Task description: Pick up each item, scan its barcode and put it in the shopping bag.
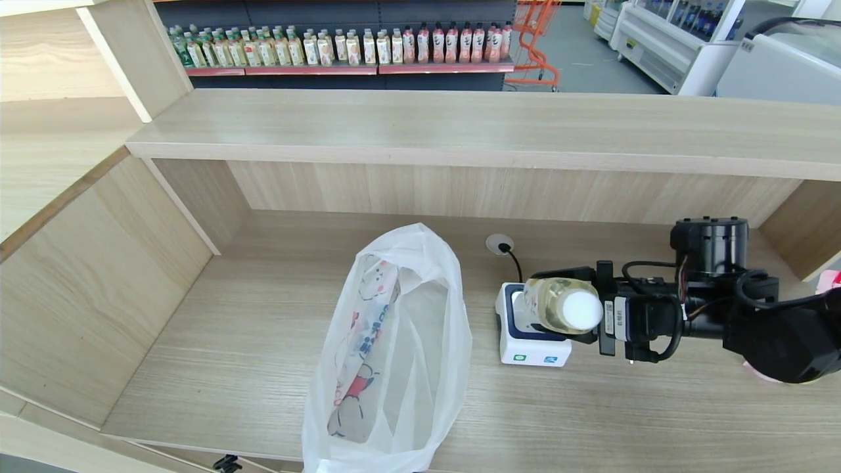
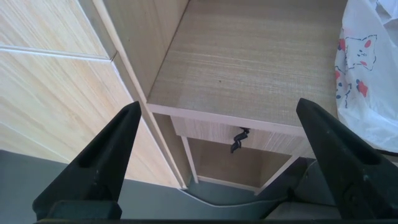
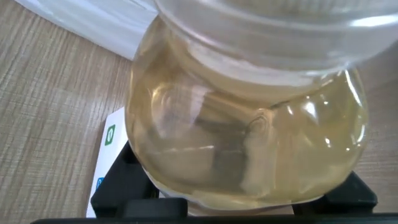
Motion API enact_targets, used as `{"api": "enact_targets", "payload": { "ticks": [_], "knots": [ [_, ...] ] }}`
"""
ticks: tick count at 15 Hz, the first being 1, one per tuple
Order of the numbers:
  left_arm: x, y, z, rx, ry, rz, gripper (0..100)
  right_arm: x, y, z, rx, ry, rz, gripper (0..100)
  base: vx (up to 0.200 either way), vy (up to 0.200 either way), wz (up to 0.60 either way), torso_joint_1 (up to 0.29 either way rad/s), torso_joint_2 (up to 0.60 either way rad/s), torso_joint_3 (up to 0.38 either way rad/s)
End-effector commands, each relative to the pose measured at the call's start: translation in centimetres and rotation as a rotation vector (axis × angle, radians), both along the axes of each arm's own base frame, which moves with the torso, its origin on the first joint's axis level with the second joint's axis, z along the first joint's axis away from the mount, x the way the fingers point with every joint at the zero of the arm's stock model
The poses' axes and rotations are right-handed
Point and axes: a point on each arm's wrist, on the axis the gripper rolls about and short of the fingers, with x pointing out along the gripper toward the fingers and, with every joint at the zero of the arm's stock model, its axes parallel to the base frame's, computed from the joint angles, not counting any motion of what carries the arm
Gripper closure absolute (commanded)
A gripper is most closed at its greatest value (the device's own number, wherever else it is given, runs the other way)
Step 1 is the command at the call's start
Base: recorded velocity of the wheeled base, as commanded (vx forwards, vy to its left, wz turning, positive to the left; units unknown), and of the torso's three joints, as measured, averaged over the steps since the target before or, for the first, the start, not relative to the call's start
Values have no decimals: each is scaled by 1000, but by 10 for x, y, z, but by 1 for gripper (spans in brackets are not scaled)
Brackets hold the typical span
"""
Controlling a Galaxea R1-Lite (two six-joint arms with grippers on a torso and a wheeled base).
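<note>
My right gripper (image 1: 570, 310) is shut on a clear bottle (image 1: 562, 305) of pale yellow drink with a white cap, held directly above the white barcode scanner (image 1: 531, 341) on the counter. In the right wrist view the bottle (image 3: 249, 118) looms close, with the scanner (image 3: 112, 162) below it. The white plastic shopping bag (image 1: 387, 355) with cartoon print stands open left of the scanner, empty. My left gripper (image 2: 217, 162) is open and empty, off the counter's near left edge, with the shopping bag (image 2: 367, 74) seen to one side.
The wooden counter (image 1: 230, 341) is recessed, with a raised ledge behind and side walls on both sides. A black cable (image 1: 514, 259) runs from the scanner to a round socket in the counter. A pink object (image 1: 829, 281) sits at the far right edge.
</note>
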Motion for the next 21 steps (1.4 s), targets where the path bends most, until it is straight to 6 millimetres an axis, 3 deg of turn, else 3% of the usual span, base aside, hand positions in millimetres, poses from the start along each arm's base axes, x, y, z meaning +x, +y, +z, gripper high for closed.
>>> {"api": "enact_targets", "payload": {
  "ticks": [1, 10, 12, 13, 14, 16, 19, 21],
  "knots": [
    [0, 0, 0, 0, 0, 0, 0, 3, -5, -3, -7, 2, -16, 100, 0, 0, 0, 0, 0, 0],
    [0, 0, 0, 0, 0, 0, 0, 2, -6, 6, 7, -32, -23, 100, 0, 0, 0, 0, 0, 0],
    [0, 0, 0, 1, 0, 0, 0, -11, 0, 48, 112, -10, -32, 100, 0, 0, 0, 0, 0, 0],
    [0, 0, 0, 1, 0, 0, 0, -35, 6, 95, 283, 113, -63, 100, 0, 0, 0, 0, 0, 0],
    [0, 0, 0, 0, 0, 0, 0, -58, 12, 124, 434, 242, -123, 100, 0, 0, 0, 0, 0, 0],
    [0, 0, 0, 0, 0, 0, 0, -86, 20, 147, 651, 472, -195, 100, 0, 0, 0, 0, 0, 0],
    [0, 0, 0, 0, 0, 0, 0, -109, 13, 141, 802, 807, -349, 100, 0, 0, 0, 0, 0, 0],
    [0, 0, 0, 0, 0, 0, 0, -113, 11, 127, 804, 885, -379, 100, 0, 0, 0, 0, 0, 0]
  ]
}}
